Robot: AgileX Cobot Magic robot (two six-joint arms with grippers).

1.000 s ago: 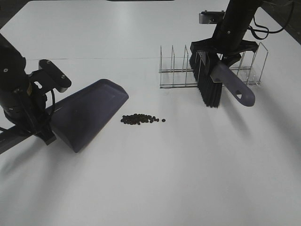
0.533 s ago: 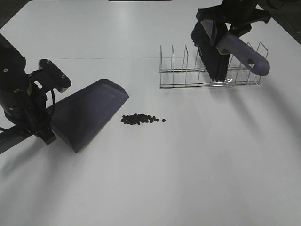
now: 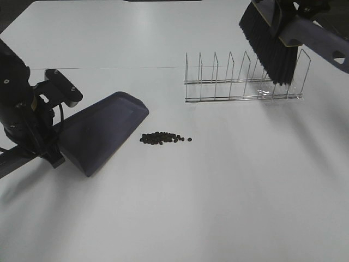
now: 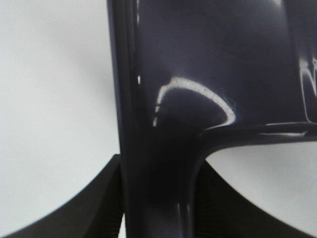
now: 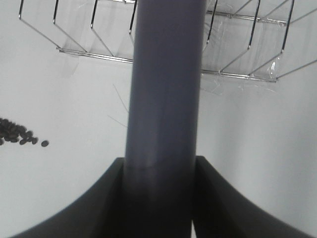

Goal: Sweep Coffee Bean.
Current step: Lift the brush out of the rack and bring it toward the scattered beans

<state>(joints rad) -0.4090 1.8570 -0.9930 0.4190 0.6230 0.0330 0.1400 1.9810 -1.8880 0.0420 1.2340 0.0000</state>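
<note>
White table [image 3: 218, 218]: unchanged. Clear wire divider rack [image 3: 218, 83]: in place. Purple plastic dustpan [image 3: 103, 131]: unmoved, lip on the table, handle clenched by left gripper [image 4: 158, 198]. Purple-handled, black-bristled brush [image 3: 271, 46]: clamped in right gripper [image 5: 158, 198], lifted clear of the rack and carried up-right within the last second; sweeping judged not begun. Coffee bean cluster [image 3: 161, 138]: undisturbed, just off the dustpan's lip.
</note>
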